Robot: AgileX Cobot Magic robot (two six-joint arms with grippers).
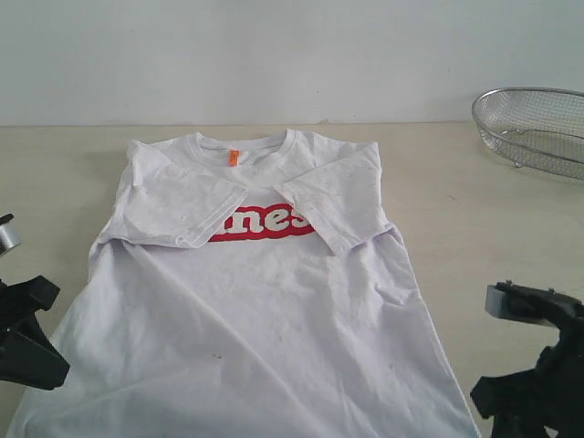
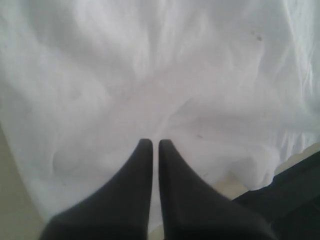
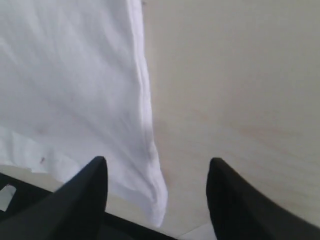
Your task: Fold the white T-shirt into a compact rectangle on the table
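Left gripper [image 2: 155, 145]: I find the fingers pressed together, with nothing between them. It is above the white T-shirt [image 1: 274, 319] at the shirt's left side, by the near edge of the table [image 1: 474, 210].

Right gripper [image 3: 157, 162]: the fingers are spread wide and nothing is between them. One finger is over the shirt's side hem, the other over bare tabletop, near the near right corner.

The shirt lies flat and face up across the middle of the table. Its collar is toward the far edge and its bottom runs off the near edge of the view. Both sleeves are folded inward over the chest, partly covering the red lettering [image 1: 265, 222]. An orange neck tag [image 1: 232, 158] shows at the collar.

A wire-mesh basket [image 1: 534, 128] sits at the far right corner, well apart from the shirt.
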